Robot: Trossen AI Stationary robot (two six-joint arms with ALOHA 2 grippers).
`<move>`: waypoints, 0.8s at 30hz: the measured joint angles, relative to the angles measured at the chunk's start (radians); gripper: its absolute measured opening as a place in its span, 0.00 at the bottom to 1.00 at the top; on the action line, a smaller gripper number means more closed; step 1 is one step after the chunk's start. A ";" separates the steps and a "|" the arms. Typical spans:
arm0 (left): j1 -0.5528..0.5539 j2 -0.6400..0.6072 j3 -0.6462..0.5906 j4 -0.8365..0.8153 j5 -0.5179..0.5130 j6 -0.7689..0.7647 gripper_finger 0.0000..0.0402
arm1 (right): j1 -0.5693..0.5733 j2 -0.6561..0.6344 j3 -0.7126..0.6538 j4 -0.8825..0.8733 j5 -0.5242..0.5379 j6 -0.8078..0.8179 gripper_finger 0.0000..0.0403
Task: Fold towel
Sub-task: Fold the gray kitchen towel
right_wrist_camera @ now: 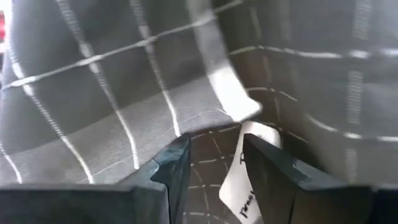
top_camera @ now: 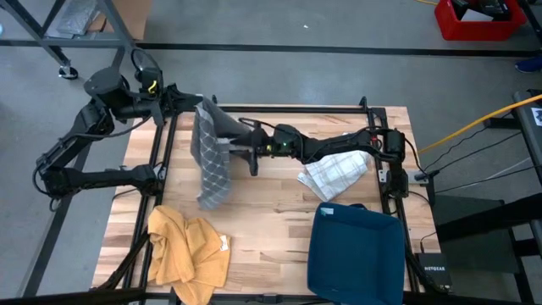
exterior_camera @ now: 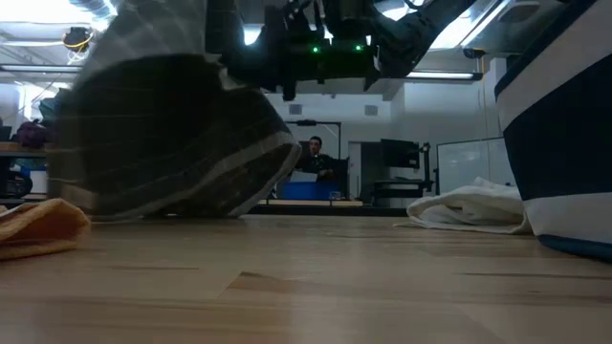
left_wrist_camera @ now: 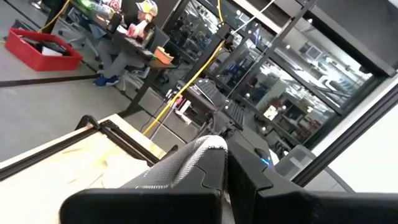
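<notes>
Grey checked towel (top_camera: 212, 157) hanging left of centre in the high view, lifted at the top, lower end draped onto the wooden table (top_camera: 271, 212). Pinched at its upper corner by the left gripper (top_camera: 201, 103), fingers shut tight on the cloth at upper left. Approached from the right by the right gripper (top_camera: 246, 144), fingers (right_wrist_camera: 171, 165) parted with folds and a white label (right_wrist_camera: 245, 180) just ahead, nothing clearly clamped yet. Elsewhere: orange cloth (top_camera: 188, 254) at lower left, white checked cloth (top_camera: 336, 174) right of centre, blue bin (top_camera: 356, 254) at lower right. Likely risks: closing on the label or a single loose fold instead of the edge, giving a crooked fold; slipping from the left pinch under a sideways tug; dragging the trailing end across the wood
</notes>
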 joint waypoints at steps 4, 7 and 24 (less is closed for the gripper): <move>0.000 0.000 0.000 0.000 0.000 0.001 0.00 | 0.000 0.000 0.000 -0.020 -0.049 0.079 0.38; 0.000 0.000 0.000 0.000 0.000 0.001 0.00 | 0.000 0.000 0.000 -0.040 -0.096 0.137 0.38; -0.009 0.001 0.000 0.000 0.014 0.010 0.00 | -0.035 0.000 0.000 -0.070 0.024 0.436 0.38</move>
